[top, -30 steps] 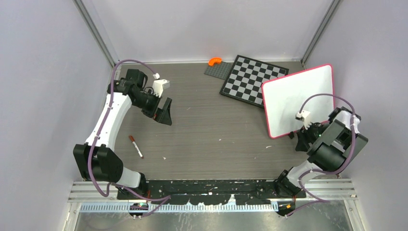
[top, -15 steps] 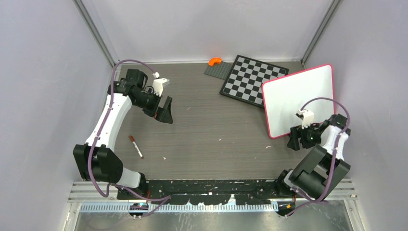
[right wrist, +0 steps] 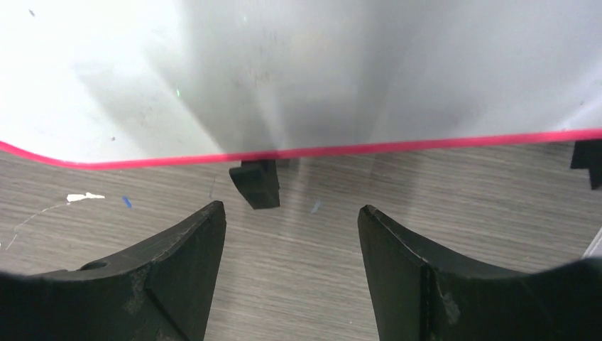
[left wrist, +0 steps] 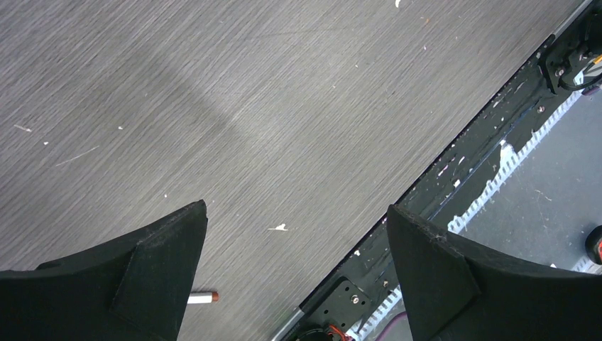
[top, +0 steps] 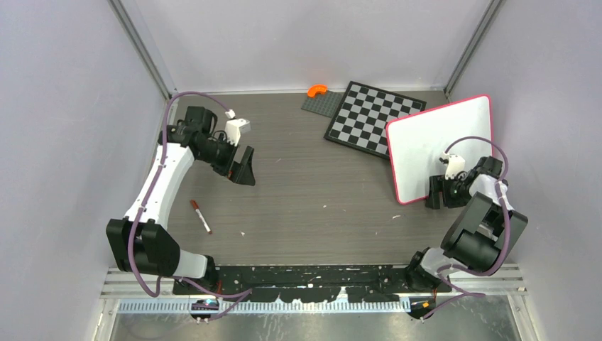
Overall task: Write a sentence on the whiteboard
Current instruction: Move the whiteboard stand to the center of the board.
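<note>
Grey wood-grain tabletop, closed in by pale lilac walls, carries the whole scene. The right gripper [top: 434, 194] sits low at the near edge of the whiteboard [top: 434, 136], its jaws set apart with nothing between them. In its wrist view the right gripper [right wrist: 291, 213] frames one small black clip foot [right wrist: 256, 185] under the pink-red rim, and the fingers are not touching it. Beyond the rim, the whiteboard [right wrist: 298, 64] is plain white with only shadow and faint smudges on it. No stroke of the sentence is visible on the part that shows.

Across the table the left gripper [top: 243, 168] hangs over bare wood, spread wide and empty. Its wrist view shows the left gripper [left wrist: 297, 213] with only table grain between the fingers, and the tip of the marker [left wrist: 201, 298] shows at the lower edge. From above, the marker [top: 200, 216] lies flat on the table on the left side, nearer the arm bases and well apart from the whiteboard. A chessboard [top: 368, 116] lies just beside the whiteboard's far left corner, and a grey plate [top: 318, 105] with an orange piece [top: 316, 89] sits to the left of it.

Judging from this, the writing has not begun. The marker is in neither gripper, its cap appears to be on, and the whole sentence is left to write. The right arm seems busy with placing or steadying the board.
</note>
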You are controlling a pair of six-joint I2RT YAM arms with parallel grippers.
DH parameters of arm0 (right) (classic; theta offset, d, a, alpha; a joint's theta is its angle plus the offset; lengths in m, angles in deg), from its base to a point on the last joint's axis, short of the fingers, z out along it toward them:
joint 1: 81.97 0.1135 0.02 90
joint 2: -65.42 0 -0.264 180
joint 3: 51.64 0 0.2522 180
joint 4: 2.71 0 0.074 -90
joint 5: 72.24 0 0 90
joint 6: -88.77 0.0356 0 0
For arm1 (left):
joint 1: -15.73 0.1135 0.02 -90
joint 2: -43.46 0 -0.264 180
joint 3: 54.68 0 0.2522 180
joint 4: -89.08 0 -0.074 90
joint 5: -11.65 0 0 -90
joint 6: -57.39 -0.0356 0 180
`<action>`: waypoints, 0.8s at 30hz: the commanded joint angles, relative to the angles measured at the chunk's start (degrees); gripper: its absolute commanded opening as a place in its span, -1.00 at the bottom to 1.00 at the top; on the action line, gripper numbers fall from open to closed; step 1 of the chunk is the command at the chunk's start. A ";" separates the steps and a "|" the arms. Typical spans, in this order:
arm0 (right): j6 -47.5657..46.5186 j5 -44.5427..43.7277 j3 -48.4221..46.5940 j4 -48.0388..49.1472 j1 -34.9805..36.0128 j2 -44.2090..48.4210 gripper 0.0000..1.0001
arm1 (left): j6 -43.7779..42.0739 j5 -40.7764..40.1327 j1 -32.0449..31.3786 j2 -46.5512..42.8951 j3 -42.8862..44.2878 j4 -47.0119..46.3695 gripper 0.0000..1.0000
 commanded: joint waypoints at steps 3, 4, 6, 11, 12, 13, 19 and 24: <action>3.74 -1.08 -2.33 5.40 3.73 -0.20 0.39 | -1.71 0.64 -0.18 -0.88 -1.14 -2.68 0.99; 4.12 -1.68 -2.24 6.13 4.35 -0.34 0.35 | -1.79 0.58 -0.20 -0.74 -1.12 -2.71 1.00; 4.91 -2.61 -2.12 7.19 5.38 -1.10 0.28 | -1.89 0.58 -0.18 -0.53 -1.22 -2.77 1.00; 5.53 -4.51 -1.75 8.50 5.85 -3.36 -0.15 | -2.23 0.31 -0.23 -0.66 -1.34 -2.72 1.00; 5.57 -4.81 -1.53 8.65 5.84 -3.44 -0.25 | -2.24 0.26 -0.19 -0.76 -1.39 -2.70 0.99; 5.43 -5.09 -1.29 8.73 5.87 -3.34 -0.35 | -2.24 0.23 -0.18 -0.82 -1.40 -2.72 0.99; 1.82 -4.57 0.94 5.29 5.84 0.30 -0.98 | -2.35 -0.18 -0.18 -1.18 -1.73 -2.38 1.00; -4.12 -3.32 3.48 -2.38 5.84 6.47 -0.99 | -2.60 -0.57 -0.19 -1.98 -2.38 -2.32 0.99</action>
